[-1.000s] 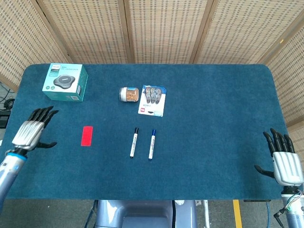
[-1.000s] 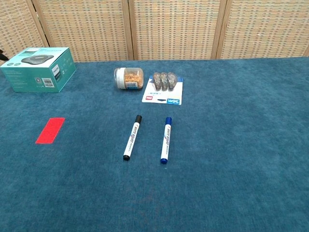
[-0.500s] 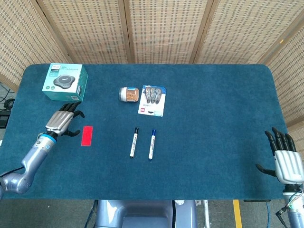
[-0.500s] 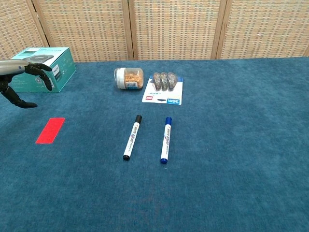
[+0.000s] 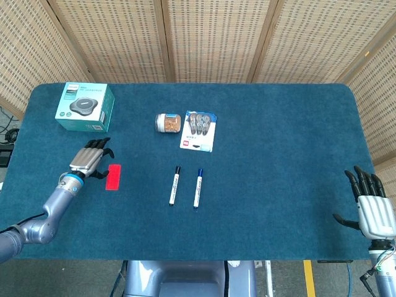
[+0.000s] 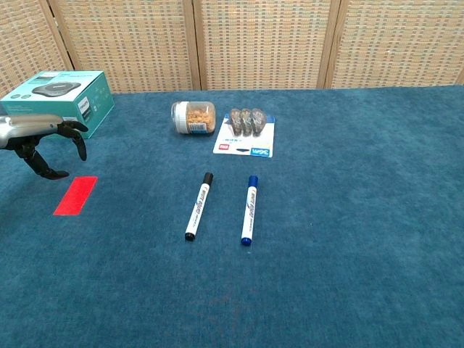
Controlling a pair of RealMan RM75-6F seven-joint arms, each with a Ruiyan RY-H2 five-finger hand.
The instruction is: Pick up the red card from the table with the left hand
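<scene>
Left hand (image 5: 91,159) hovered just beside the flat red rectangular card (image 5: 112,176), fingers spread and curved downward, grasping nothing; in the chest view the left hand (image 6: 40,138) sat above and slightly left of the card (image 6: 75,195), with no visible contact between them. That card lay flat on the dark blue carpeted table (image 5: 278,154), near its left side. Behind the hand stood a teal cardboard box with a grey round device pictured on its top (image 5: 85,106). Right of the card lay a black-capped white marker (image 5: 175,185) and a blue-capped white marker (image 5: 198,187), side by side and apart. Beyond them were a small clear jar of orange contents on its side (image 5: 168,122) and a blister pack of clips (image 5: 199,130). Right hand (image 5: 371,207) hovered at the table's near right corner, fingers extended and apart, empty.
</scene>
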